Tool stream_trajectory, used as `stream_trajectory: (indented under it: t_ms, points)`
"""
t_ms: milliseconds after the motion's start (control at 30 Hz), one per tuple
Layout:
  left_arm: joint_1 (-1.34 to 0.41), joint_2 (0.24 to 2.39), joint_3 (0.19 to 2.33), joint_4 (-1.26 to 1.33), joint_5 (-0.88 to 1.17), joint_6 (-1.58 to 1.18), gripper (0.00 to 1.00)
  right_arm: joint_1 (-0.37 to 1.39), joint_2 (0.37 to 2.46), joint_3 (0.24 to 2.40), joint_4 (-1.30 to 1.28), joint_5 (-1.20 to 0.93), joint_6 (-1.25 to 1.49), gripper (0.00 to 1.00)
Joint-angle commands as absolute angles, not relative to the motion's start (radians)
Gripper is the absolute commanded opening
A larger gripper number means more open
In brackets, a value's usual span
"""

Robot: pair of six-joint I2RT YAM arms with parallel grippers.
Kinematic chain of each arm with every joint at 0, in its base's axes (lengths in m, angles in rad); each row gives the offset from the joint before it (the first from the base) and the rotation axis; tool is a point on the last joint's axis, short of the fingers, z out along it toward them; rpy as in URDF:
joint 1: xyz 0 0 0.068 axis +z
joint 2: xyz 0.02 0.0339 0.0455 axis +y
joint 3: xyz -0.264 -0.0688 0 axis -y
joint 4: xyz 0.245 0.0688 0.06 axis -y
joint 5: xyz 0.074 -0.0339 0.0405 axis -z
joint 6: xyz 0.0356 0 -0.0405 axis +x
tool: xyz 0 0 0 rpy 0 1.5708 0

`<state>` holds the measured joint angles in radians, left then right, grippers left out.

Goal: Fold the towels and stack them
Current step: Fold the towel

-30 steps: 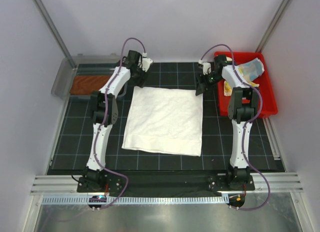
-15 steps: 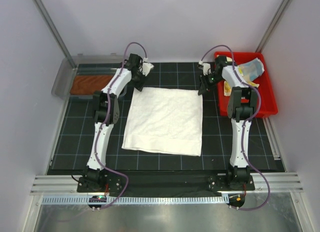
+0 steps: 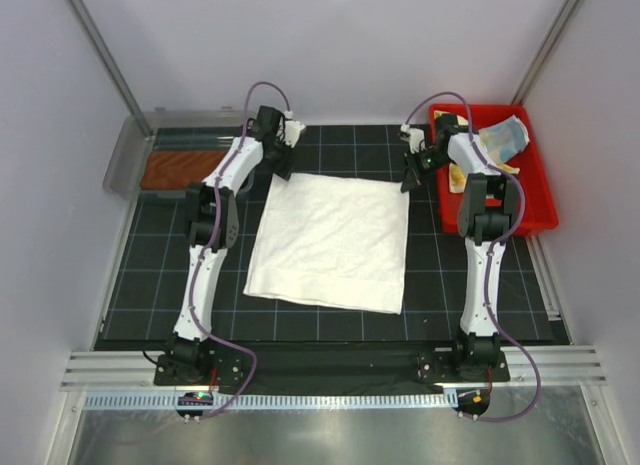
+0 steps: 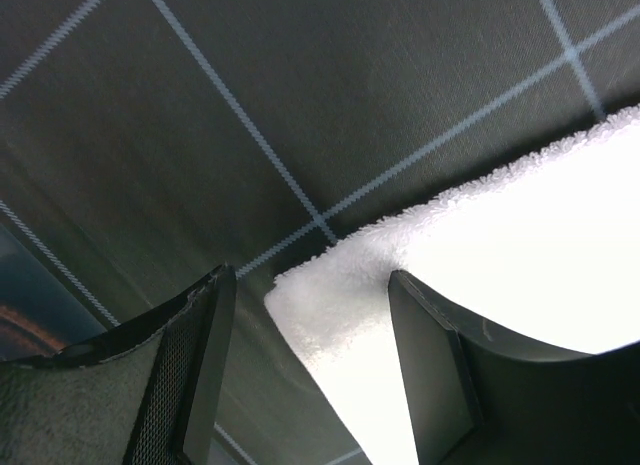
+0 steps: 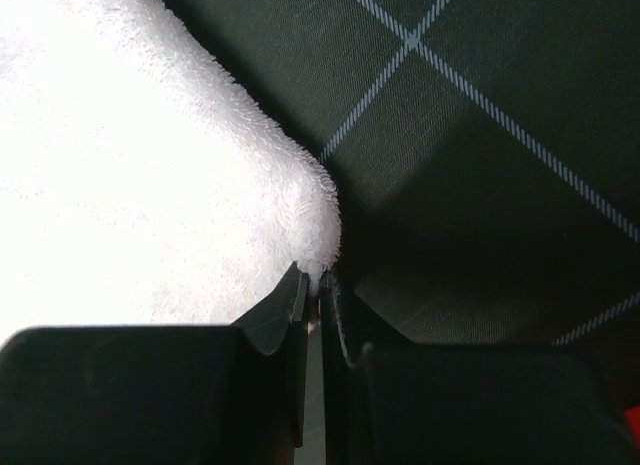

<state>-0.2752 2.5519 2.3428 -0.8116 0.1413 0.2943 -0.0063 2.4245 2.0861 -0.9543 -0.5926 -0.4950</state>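
Observation:
A large white towel (image 3: 330,240) lies spread flat in the middle of the black grid mat. My left gripper (image 3: 279,171) is at its far left corner. In the left wrist view that gripper (image 4: 310,285) is open, and the corner of the white towel (image 4: 520,245) lies between the two fingers, untouched by the left one. My right gripper (image 3: 408,177) is at the far right corner. In the right wrist view it (image 5: 315,277) is shut, pinching the tip of the white towel (image 5: 150,185).
A rust-brown towel (image 3: 180,168) lies in a clear tray (image 3: 118,165) at the far left. A red bin (image 3: 540,200) at the far right holds a light-blue towel (image 3: 503,137) and a pale yellow one (image 3: 456,177). White enclosure walls stand on three sides.
My right gripper has closed on the towel's far right corner. The left gripper is still over the far left corner and stays open.

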Motion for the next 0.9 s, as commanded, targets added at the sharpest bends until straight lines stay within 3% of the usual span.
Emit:
stream_trajectory:
  t_ms: [0, 600, 867]
  points:
    - [-0.284, 2.493, 2.372, -0.741, 0.172, 0.241, 0.66, -0.028, 2.335, 2.072, -0.968, -0.592, -0.537, 0.01]
    - [-0.336, 2.543, 2.416, -0.707, -0.106, 0.049, 0.65, -0.057, 2.287, 2.023, -0.937, -0.661, -0.526, 0.01]
    - [-0.334, 2.557, 2.418, -0.716, -0.161, -0.086, 0.57, -0.055, 2.286, 2.023, -0.927, -0.664, -0.512, 0.01]
